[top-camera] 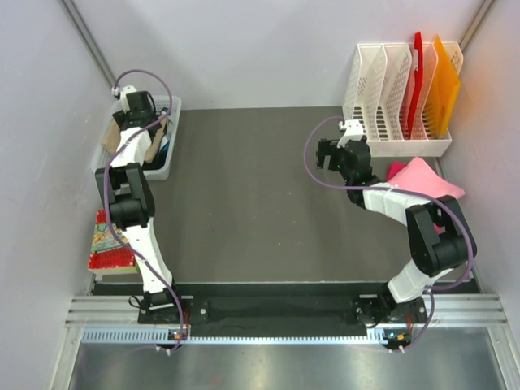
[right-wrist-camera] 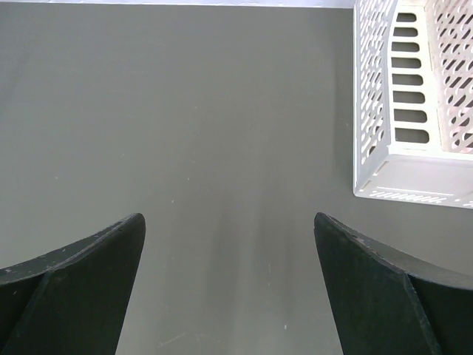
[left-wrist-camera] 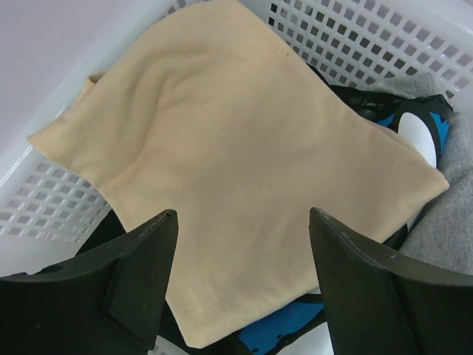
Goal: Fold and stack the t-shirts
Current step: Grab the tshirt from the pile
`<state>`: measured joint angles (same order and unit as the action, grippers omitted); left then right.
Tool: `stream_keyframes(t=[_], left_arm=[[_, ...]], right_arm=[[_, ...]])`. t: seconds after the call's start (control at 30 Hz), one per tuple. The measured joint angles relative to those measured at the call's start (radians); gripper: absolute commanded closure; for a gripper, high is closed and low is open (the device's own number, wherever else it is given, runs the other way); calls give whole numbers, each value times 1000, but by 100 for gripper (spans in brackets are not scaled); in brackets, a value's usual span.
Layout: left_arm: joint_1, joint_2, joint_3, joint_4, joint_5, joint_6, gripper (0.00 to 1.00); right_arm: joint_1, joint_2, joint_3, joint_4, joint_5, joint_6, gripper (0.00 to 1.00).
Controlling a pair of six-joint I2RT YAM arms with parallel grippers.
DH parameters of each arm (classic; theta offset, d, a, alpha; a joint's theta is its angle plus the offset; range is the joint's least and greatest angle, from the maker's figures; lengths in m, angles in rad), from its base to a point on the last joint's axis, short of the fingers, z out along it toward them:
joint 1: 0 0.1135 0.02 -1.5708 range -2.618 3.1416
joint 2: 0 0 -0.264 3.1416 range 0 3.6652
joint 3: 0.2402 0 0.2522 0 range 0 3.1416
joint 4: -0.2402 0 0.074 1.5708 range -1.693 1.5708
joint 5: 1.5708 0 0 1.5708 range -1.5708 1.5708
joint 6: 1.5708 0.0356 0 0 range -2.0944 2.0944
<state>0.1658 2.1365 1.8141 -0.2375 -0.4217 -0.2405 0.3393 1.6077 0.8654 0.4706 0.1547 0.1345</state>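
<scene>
The step in hand looks like the pick-up of the first of the shirts: the left gripper (left-wrist-camera: 242, 222) hangs inside the white mesh basket (left-wrist-camera: 355, 37) at the far left of the table, its jaws apart and holding nothing, 1 finger on either side of the tan t-shirt (left-wrist-camera: 222, 163). That shirt lies loosely folded on top of the basket's contents – beneath it a blue, black and white item (left-wrist-camera: 414, 126) shows, and a grey cloth (left-wrist-camera: 451, 214) lies at the right edge. Folding has not begun, by my reading, and nothing is stacked. The next move calls for the jaws to come down and pinch only the tan layer, not the things below it, then lift it clear of the basket wall and out onto the dark mat (top-camera: 244, 211). The right gripper (right-wrist-camera: 229, 218) is wide open and empty over bare mat, near the white rack (top-camera: 382, 81) at the far right; a red sheet (top-camera: 417, 73) and an orange sheet (top-camera: 445, 85) stand upright in the slots at its right end, and the other slots look empty. A pink cushion lies on the table's right side – just in front of the rack, partly behind the right arm.
</scene>
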Motion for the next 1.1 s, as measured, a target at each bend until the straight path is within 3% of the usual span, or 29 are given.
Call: stream_keyframes(t=[0.6,0.77,1.0,1.07,1.1], left_arm=[[-6,106,25,-14,10,38,23],[-8,110,25,4,22,52,38],[-9,139,34,32,49,61,44],[-8,150,43,39,57,61,55],[-8,154,47,41,59,61,74]], right_arm=[[0,4,0,-7,-19,-1,4],[0,5,0,-7,-24,-1,5],[1,6,0,-8,-26,-1,5],[1,6,0,-8,-26,-1,6],[1,6,0,-8,-26,-1,6]])
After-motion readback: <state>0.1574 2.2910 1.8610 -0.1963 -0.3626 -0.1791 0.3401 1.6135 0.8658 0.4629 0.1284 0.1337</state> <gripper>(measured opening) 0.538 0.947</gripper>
